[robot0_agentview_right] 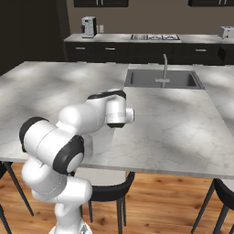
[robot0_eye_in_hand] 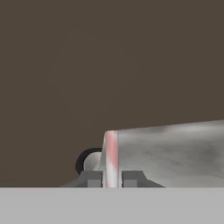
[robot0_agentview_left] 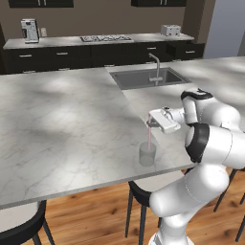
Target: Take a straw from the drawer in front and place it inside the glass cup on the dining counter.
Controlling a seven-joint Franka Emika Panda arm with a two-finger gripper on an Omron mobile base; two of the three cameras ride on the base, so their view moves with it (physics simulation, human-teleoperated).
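The gripper [robot0_agentview_left: 151,122] is positioned above the glass cup [robot0_agentview_left: 147,153], near the front edge of the dining counter [robot0_agentview_left: 62,124]. Its two fingers are clamped on the straw [robot0_agentview_left: 149,136] — in the hand view the straw [robot0_eye_in_hand: 111,158] stands between the dark fingertips [robot0_eye_in_hand: 91,178], which press against it from both sides. In the left base view the straw hangs nearly upright from the gripper, and its lower end is inside the cup; whether it touches the cup's bottom cannot be determined. The cup stands upright on the marble, to the near side of the inset sink [robot0_agentview_left: 143,77] and well apart from it. In the right base view the arm's own body hides the gripper and part of the cup, while the counter [robot0_agentview_right: 173,128] and sink [robot0_agentview_right: 162,78] remain visible. Black stools [robot0_agentview_left: 139,194] stand below the counter's edge — one directly under the cup's position.
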